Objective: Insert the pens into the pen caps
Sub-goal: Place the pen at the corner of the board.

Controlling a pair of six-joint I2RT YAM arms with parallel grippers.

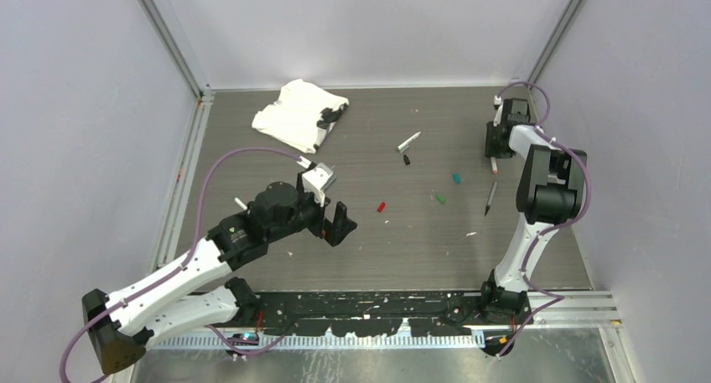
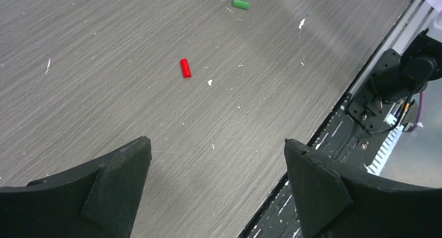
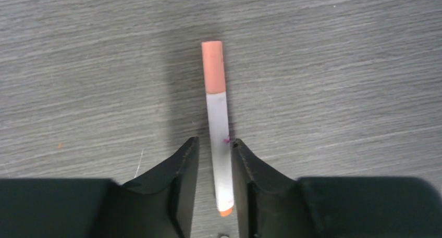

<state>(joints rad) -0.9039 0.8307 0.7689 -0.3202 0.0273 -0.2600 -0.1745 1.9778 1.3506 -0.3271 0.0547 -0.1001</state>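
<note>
Overhead, the left gripper (image 1: 335, 224) hangs above the table (image 1: 251, 173) with its jaws wide apart and nothing between them. The red cap (image 1: 381, 207) lies just beyond its fingertips; the green cap (image 1: 439, 199) and teal cap (image 1: 457, 178) lie farther out. The right gripper (image 1: 495, 148) points down, and the dark grey pen (image 1: 490, 199) lies near it, on the side toward the arm's base.

From the left wrist, the red cap sits ahead between the spread fingers, well apart from both.

From the right wrist, a white pen (image 3: 216, 113) wearing the salmon cap (image 3: 212, 66) stands between the nearly closed fingers. One touches it and a sliver of gap shows at the other, so I cannot tell whether it is clamped.
</note>
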